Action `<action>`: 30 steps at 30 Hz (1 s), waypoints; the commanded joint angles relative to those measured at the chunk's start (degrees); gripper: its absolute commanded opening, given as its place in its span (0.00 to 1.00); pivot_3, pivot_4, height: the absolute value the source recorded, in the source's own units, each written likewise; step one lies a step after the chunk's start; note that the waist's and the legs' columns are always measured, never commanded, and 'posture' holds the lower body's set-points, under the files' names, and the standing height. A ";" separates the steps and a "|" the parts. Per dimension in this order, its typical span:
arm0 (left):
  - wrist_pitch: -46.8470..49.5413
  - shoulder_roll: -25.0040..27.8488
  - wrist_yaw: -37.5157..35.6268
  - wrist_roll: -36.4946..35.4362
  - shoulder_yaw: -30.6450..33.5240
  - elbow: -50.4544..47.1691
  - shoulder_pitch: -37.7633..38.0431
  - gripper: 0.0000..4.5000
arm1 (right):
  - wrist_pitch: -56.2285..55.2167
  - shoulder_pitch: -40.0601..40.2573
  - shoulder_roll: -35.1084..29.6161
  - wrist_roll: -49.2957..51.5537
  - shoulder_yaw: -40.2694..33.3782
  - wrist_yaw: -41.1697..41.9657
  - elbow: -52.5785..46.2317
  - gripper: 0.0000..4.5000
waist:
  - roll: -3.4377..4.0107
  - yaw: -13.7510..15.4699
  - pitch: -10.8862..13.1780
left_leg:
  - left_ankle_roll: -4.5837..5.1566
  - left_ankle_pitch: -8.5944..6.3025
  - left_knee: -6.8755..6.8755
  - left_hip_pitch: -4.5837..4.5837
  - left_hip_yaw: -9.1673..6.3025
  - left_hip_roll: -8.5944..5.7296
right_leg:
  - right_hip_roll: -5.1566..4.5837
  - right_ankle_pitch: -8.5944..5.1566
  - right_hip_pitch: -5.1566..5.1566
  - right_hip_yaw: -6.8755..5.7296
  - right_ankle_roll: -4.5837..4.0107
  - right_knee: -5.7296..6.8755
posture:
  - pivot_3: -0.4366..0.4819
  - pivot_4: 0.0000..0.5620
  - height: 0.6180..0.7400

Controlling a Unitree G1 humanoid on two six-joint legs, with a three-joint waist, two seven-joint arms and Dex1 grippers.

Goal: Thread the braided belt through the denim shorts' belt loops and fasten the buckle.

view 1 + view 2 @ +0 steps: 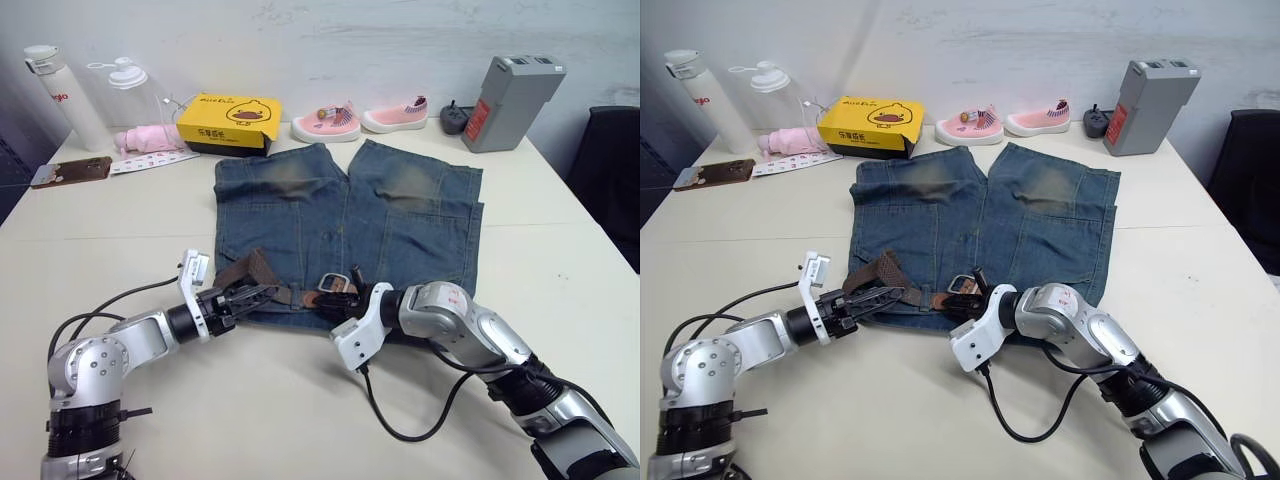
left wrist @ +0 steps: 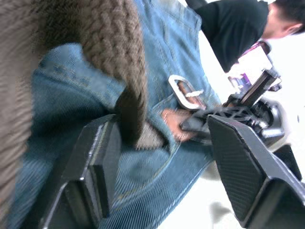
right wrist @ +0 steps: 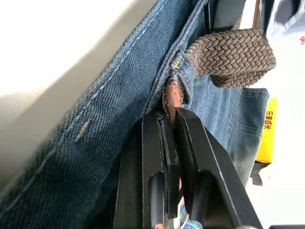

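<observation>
My right claw [image 1: 345, 298] is pinching the braided belt [image 1: 262, 278] tip at the denim shorts [image 1: 345, 225] waistband, strap running sideways toward my part-open left claw [image 1: 255, 297] beside it.

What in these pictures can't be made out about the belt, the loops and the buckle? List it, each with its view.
- Braided belt: in the eye views, the right hand and arm hide where it runs along the denim shorts waistband.
- Belt loops: too small in the eye views to count which are threaded.
- Buckle: prong position blurred in the left wrist view.
- Belt tip: right wrist view, clamped between fingers, so its length is hidden.
</observation>
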 commanded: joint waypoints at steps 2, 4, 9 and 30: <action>-2.65 0.98 0.87 2.35 0.06 -5.44 3.76 0.59 | 0.61 1.80 -0.81 -0.47 1.13 1.42 0.89 0.00 | 0.00 -0.05 -0.01 | 0.03 -0.01 0.00 0.00 0.02 -0.01 | 0.01 -0.01 0.01 -0.03 -0.01 -0.03 | 0.48 0.27 0.05; -4.54 1.91 -0.07 4.94 -2.01 -7.17 5.40 0.47 | 1.00 1.97 -0.79 -0.43 0.92 1.41 0.72 0.00 | -0.01 -0.12 -0.01 | 0.02 -0.01 0.00 -0.01 0.03 -0.01 | -0.01 -0.01 0.01 -0.02 -0.01 -0.02 | 0.48 0.27 0.05; -7.56 3.32 1.23 11.24 -5.74 -8.33 7.60 0.08 | 1.97 2.93 -1.13 1.60 -0.65 1.75 -0.99 0.00 | -0.02 -0.05 -0.01 | 0.06 -0.03 0.01 -0.03 0.03 -0.02 | -0.02 -0.07 0.02 -0.02 -0.14 -0.03 | 0.48 0.27 0.05; -23.22 7.49 -4.05 29.12 -17.35 -8.52 15.86 0.02 | 26.33 5.98 -9.91 30.75 -27.99 6.81 -24.23 0.00 | 0.51 0.83 0.06 | 0.42 -0.23 0.03 -0.03 0.29 0.24 | -0.10 -0.29 0.11 -0.03 -0.58 -0.52 | 0.48 0.27 0.05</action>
